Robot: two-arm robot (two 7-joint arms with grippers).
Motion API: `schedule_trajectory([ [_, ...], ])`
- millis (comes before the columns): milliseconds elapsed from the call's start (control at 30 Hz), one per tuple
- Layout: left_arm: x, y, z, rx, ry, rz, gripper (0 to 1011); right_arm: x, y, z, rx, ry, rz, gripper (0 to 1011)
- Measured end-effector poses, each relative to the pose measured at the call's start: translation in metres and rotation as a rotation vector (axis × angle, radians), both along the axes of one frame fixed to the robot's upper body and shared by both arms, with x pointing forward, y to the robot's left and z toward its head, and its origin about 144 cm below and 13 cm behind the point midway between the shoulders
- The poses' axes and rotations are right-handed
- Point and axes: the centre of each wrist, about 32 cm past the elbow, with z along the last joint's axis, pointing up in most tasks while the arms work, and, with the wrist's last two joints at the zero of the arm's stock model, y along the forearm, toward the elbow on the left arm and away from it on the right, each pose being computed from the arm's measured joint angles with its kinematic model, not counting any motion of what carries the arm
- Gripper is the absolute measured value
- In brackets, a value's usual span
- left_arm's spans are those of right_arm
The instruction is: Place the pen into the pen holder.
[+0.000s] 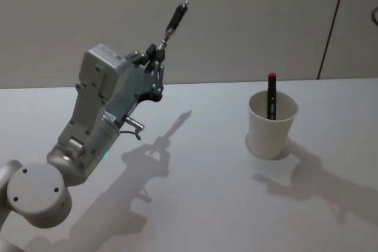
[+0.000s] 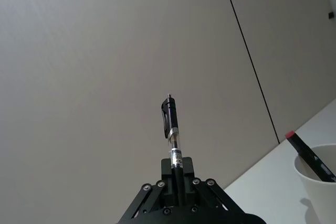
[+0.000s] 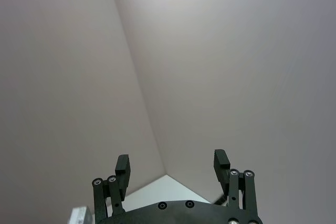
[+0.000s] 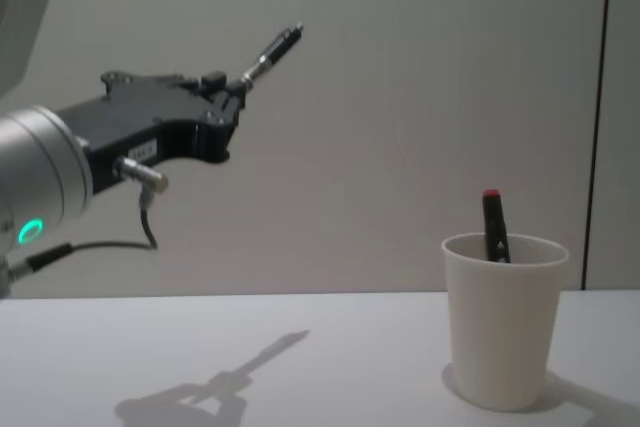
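My left gripper (image 1: 158, 51) is raised high above the left side of the table, shut on the lower end of a black and clear pen (image 1: 175, 19). The pen points up and away from the fingers, as the left wrist view shows at the pen (image 2: 171, 129). From the chest, the pen (image 4: 270, 52) slants up to the right of the gripper (image 4: 237, 87). The pen holder (image 1: 271, 128), a white paper cup, stands upright on the table to the right, well apart from the pen. My right gripper (image 3: 171, 162) is open with nothing between its fingers, facing a wall.
A black marker with a red cap (image 1: 272, 95) stands inside the cup, leaning on its rim (image 4: 494, 227). The white table (image 1: 201, 193) is bare between the left arm and the cup. A plain wall runs behind the table.
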Motion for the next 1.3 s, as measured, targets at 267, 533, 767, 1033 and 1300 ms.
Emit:
schedule_trajectory([
  [267, -0.005, -0.001, -0.007, 0.012, 0.034, -0.011, 115, 0.007, 0.013, 0.011, 0.057, -0.009, 0.039, 1001],
  [533, -0.004, -0.001, -0.006, 0.012, 0.013, 0.011, 115, 0.011, 0.021, 0.017, 0.088, -0.014, 0.064, 1001],
  [767, -0.002, 0.001, 0.001, -0.008, -0.049, 0.075, 115, 0.013, 0.024, 0.020, 0.101, -0.017, 0.074, 1001],
  [1033, -0.003, 0.003, 0.005, -0.026, -0.085, 0.118, 115, 0.013, 0.026, 0.022, 0.109, -0.018, 0.081, 1001],
  [1300, -0.007, 0.004, 0.002, -0.026, -0.074, 0.126, 115, 0.015, 0.026, 0.020, 0.108, -0.009, 0.075, 1001],
])
